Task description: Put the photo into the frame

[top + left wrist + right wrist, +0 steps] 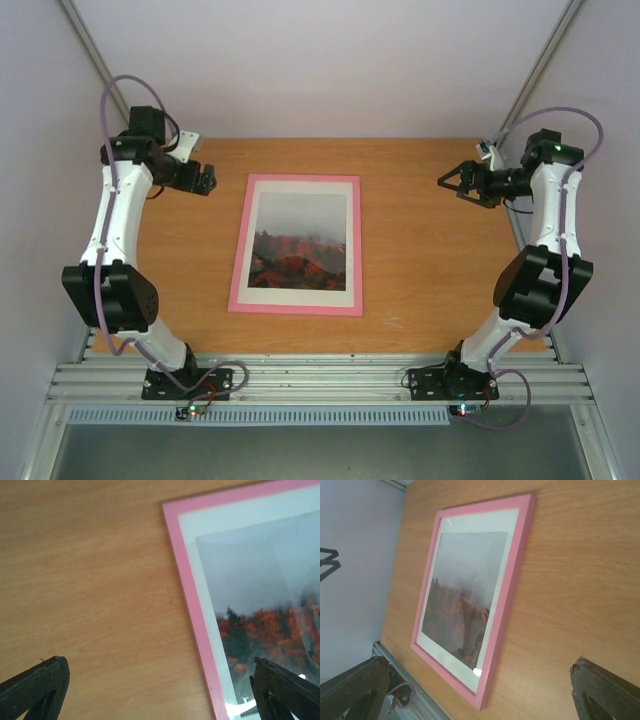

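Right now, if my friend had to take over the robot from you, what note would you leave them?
Left gripper: open, empty, above the table beside the frame's far left corner.
Right gripper: open, empty, well off to the frame's right.
The frame: lies flat, face up, mid-table.
The photo: inside the frame, a white margin around it.
Done: the photo looks to be in the frame.
Left: probably nothing. The frame's back is hidden, so whether it is closed up cannot be told.
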